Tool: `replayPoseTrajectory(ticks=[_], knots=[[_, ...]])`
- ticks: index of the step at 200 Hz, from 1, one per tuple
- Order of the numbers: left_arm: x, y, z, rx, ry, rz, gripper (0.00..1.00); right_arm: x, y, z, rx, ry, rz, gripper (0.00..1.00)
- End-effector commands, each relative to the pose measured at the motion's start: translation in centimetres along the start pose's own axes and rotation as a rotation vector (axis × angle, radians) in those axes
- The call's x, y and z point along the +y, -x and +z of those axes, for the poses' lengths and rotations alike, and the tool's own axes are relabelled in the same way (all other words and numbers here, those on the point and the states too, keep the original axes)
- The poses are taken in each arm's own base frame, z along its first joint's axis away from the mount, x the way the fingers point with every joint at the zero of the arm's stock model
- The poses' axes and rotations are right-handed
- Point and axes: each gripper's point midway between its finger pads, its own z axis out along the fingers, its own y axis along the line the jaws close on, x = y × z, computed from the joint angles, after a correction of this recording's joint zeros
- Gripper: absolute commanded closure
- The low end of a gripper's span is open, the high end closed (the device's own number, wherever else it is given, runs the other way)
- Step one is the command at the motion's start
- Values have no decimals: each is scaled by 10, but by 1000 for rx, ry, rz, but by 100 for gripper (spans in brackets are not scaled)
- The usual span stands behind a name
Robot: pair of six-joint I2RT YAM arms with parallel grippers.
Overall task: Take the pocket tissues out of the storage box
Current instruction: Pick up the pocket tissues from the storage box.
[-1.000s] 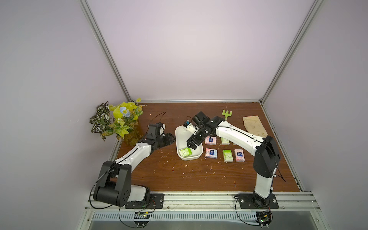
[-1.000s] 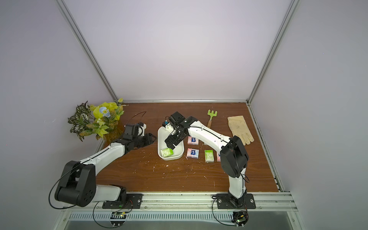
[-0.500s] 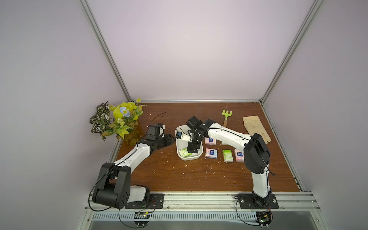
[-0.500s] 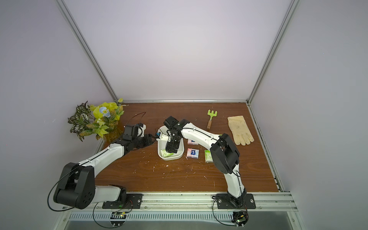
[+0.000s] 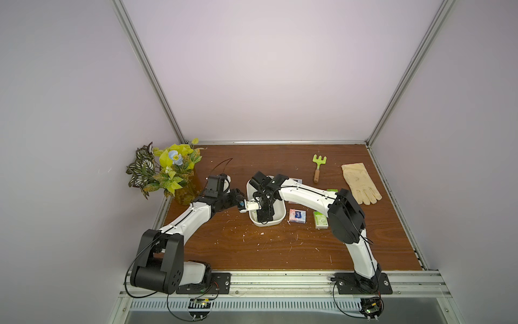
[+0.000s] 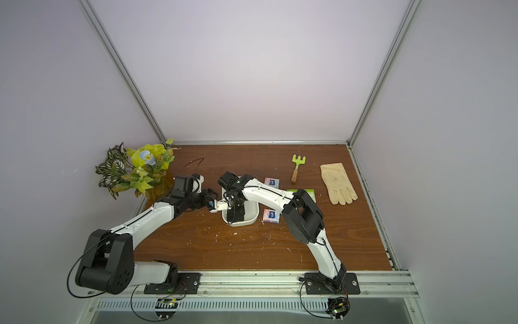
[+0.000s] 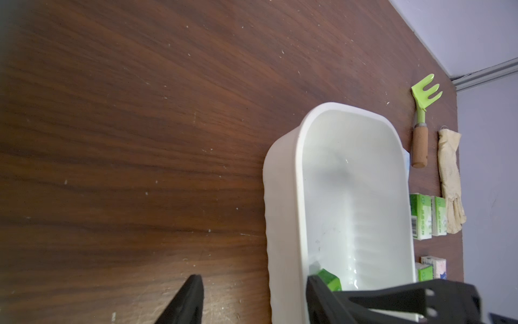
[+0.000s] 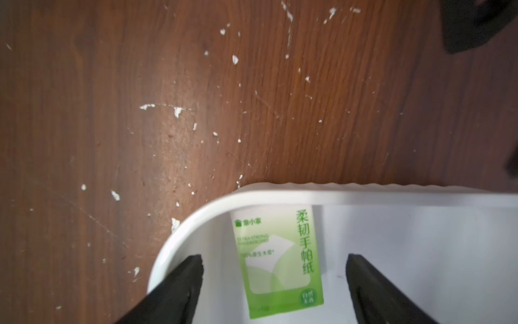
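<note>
Pocket tissues packet (image 8: 277, 261), green-white, in white plastic storage box (image 8: 364, 193) corner on brown wood bench (image 8: 196, 84), lilac walls (image 5: 252, 70); long axis across box; right fingers (image 8: 182, 280) open astride packet; left fingers (image 7: 187, 297) half-open astride box wall.

One green packet (image 8: 276, 261) sits inside the white storage box (image 8: 364, 193), a pink packet (image 5: 297, 223) just beside it.

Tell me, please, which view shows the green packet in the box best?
The right wrist view: the packet lies whole, print readable, between open jaws. The left wrist view catches one corner; in both top views the right arm hides it.
</note>
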Motion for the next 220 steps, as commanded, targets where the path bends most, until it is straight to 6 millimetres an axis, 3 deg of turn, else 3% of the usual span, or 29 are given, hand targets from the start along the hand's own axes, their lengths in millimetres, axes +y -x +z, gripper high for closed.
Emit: replayPoseTrajectory(ticks=[1, 45, 76, 106, 158, 193, 220], knots=[[2, 0, -3, 8, 16, 2, 45, 2, 3, -7, -22, 38, -18, 15], [3, 1, -2, 8, 20, 1, 45, 8, -12, 11, 13, 68, -24, 15], [5, 0, -1, 12, 28, -2, 45, -14, -25, 18, 53, -4, 19, 18], [7, 1, -2, 8, 34, -7, 45, -45, -25, 6, 10, -91, 106, 21], [8, 2, -3, 6, 42, -6, 45, -66, -34, -6, 8, -137, 167, 28], [10, 2, -4, 6, 52, -7, 45, -52, -21, -13, -38, -104, 99, 21], [11, 2, -4, 5, 54, -8, 45, -42, -16, -6, -48, -81, 48, 16]])
